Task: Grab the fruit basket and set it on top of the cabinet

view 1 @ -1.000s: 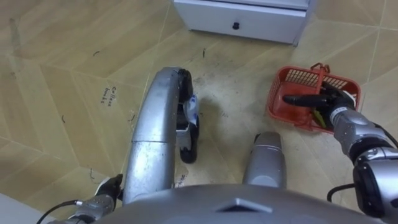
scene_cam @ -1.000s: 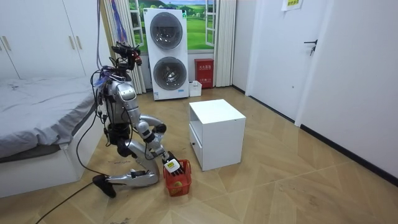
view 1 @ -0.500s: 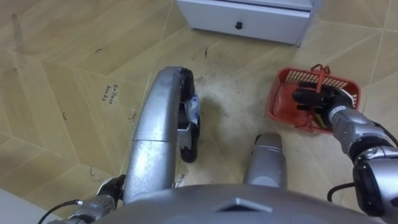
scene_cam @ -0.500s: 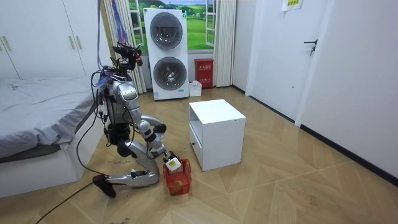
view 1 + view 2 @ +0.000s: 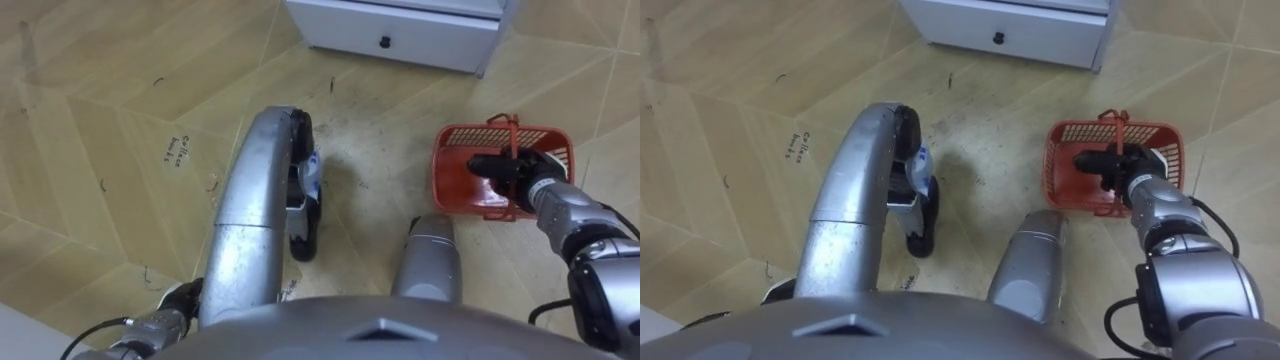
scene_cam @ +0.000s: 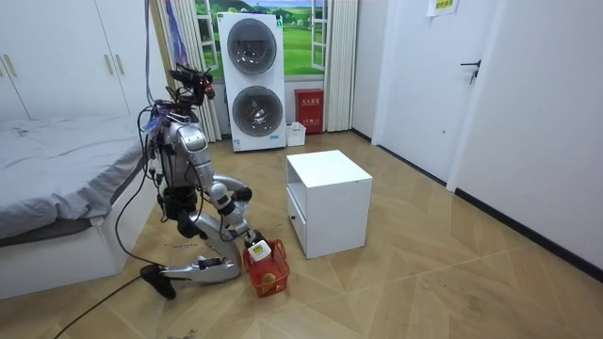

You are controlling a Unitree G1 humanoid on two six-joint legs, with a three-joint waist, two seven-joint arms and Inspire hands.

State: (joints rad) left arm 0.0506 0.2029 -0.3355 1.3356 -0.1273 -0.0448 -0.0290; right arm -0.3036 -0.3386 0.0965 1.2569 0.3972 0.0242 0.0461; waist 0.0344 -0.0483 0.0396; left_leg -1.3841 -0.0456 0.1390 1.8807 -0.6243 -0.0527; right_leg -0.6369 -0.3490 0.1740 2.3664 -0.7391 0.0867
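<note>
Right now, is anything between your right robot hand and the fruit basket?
Nothing visible: the right robot hand is closed round the handle of the fruit basket. The white cabinet stands apart, beyond the basket.

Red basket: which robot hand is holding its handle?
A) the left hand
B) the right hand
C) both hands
B: the right hand, coming in from the right, has its fingers curled round the handle of the red basket.
</note>
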